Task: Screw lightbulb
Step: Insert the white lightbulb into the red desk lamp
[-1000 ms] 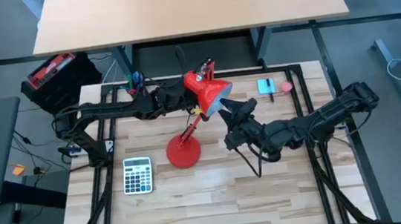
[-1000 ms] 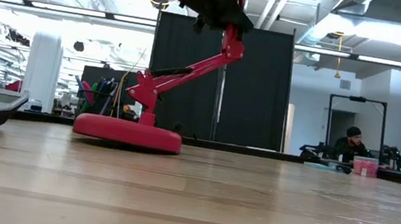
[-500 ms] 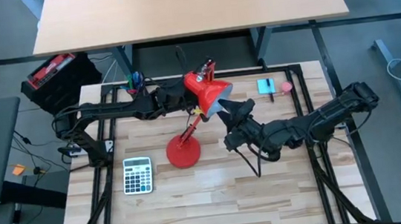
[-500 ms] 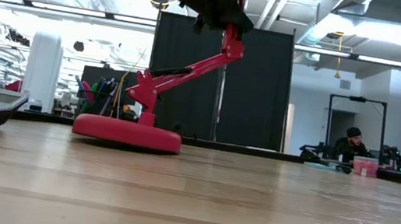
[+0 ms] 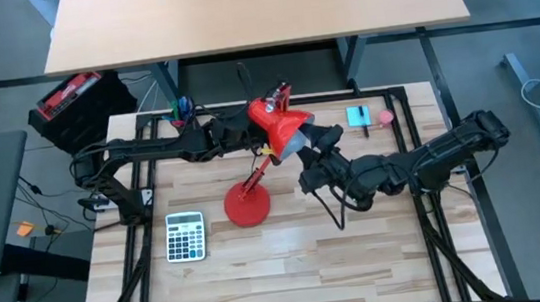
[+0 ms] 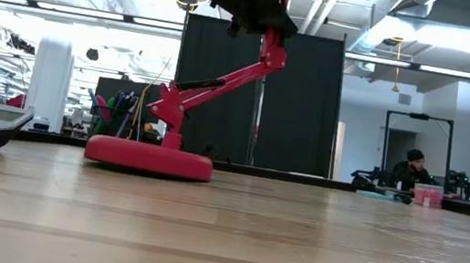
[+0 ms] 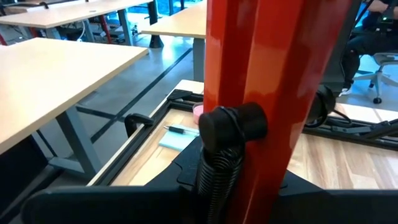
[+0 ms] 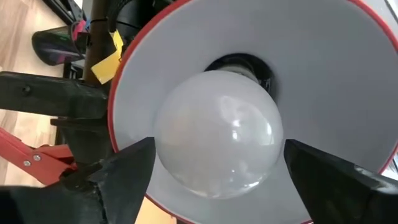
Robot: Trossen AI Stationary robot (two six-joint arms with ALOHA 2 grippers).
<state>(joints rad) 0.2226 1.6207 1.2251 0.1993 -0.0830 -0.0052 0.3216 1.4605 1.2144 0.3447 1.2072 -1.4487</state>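
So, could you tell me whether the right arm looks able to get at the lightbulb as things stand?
Probably yes. The right gripper is right at the lamp shade's open mouth, its open fingers flanking the lightbulb, with nothing between them. The left gripper is on the lamp's other side.

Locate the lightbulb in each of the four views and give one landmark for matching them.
High view: not visible; hidden inside the red lamp shade.
Low view: not in it; only the lamp's base and arm show.
Left wrist view: not in it.
Right wrist view: the lightbulb fills the centre, seated in the shade, between the right gripper's jaws.
Shared landmark: the red lamp.
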